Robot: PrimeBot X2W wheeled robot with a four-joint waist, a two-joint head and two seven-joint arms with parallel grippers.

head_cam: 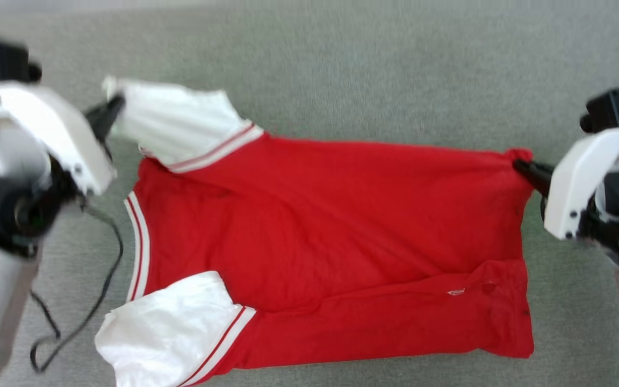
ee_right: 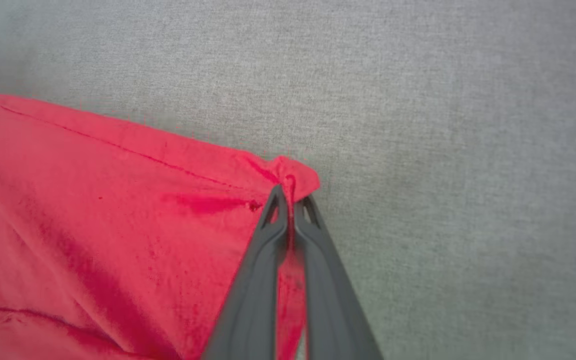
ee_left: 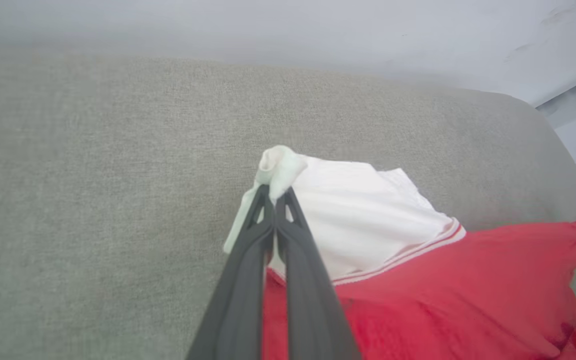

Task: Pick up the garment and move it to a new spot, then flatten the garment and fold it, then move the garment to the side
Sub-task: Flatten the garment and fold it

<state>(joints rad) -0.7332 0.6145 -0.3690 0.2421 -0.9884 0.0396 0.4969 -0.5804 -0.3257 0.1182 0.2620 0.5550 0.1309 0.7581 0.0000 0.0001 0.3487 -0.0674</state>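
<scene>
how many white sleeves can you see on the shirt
2. The far sleeve is at the upper left of the garment, its tip pinched by the left gripper; the near sleeve lies at its lower left. None looks hidden.

The garment (head_cam: 331,231) lies spread on the cushion (head_cam: 342,70), sleeves left, hem right. The left end effector (head_cam: 117,103) grips the far sleeve (head_cam: 175,121) at its tip, the right end effector (head_cam: 519,164) the far hem corner; a cable (head_cam: 110,269) lies left of the garment

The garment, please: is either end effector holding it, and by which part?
Both hold the garment: left end effector on a white sleeve's tip, right end effector on a red corner.
</scene>
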